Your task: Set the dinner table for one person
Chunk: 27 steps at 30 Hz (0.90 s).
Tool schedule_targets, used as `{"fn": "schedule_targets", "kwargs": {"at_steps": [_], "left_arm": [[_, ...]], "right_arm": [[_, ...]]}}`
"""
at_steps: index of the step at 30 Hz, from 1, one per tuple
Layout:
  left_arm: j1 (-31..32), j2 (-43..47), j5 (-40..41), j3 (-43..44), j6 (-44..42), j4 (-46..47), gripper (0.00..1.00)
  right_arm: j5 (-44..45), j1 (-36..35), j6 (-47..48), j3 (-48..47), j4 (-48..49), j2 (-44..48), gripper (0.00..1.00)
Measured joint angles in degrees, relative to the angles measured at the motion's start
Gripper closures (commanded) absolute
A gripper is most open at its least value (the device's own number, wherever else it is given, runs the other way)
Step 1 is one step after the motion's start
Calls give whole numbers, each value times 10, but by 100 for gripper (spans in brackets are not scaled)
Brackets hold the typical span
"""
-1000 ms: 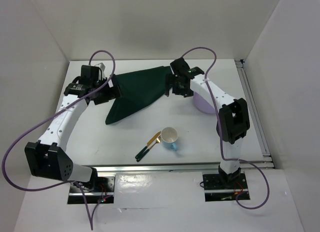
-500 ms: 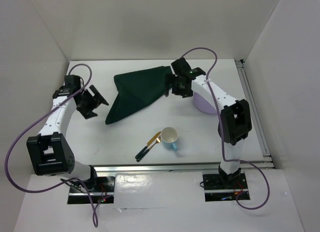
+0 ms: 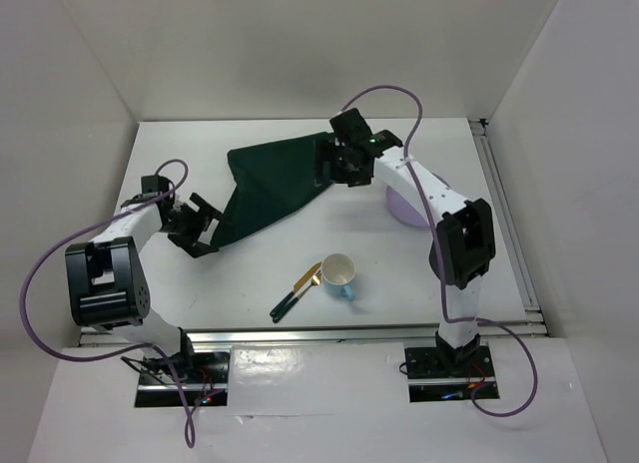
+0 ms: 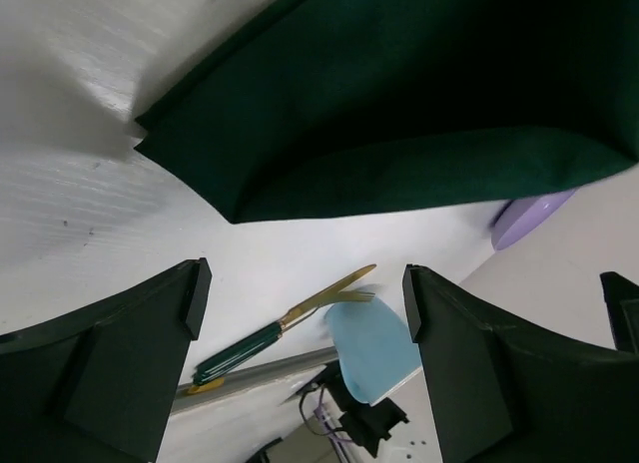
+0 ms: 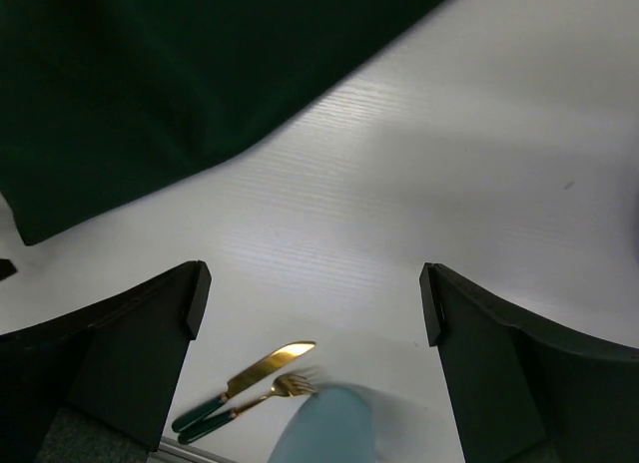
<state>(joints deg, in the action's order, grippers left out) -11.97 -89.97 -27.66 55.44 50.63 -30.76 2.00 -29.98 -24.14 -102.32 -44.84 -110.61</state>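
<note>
the left arm (image 3: 125,225) and right arm (image 3: 420,180) are white tubes with chunky black joint blocks. a purple cable (image 3: 384,88) loops beside each. the pincer fingers (image 4: 110,363) are matte black.

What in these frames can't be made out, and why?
Purple dish: top view, mostly hidden by right arm; left wrist view shows only a sliver, so plate or bowl is unclear.
Cup: right wrist view, blurred and cut off by the bottom edge.
Cutlery: top view, too small to separate knife from fork.
</note>
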Motion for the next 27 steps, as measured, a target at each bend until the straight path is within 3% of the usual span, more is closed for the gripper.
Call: {"fn": "schedule_targets", "kwargs": {"at_steps": [10,18,21,24,25,27], "left_arm": [[-55,11,-9,-87,76,43,2],[-57,-26,-35,-99,131,121,6],[-57,-45,-47,-106,149,141,20],[-57,-60,-49,-107,160,154,46],[-57,-67,-52,-107,160,158,59],[-57,-78,-52,-107,162,164,73]], "right_arm": [[-14,-68,12,-194,0,-129,0],[-25,-100,19,-256,14,-191,0],[-20,-113,31,-257,44,-203,0],[-2,-140,49,-278,74,-229,0],[4,-152,54,-289,84,-239,0],[17,-170,60,-316,93,-261,0]]}}
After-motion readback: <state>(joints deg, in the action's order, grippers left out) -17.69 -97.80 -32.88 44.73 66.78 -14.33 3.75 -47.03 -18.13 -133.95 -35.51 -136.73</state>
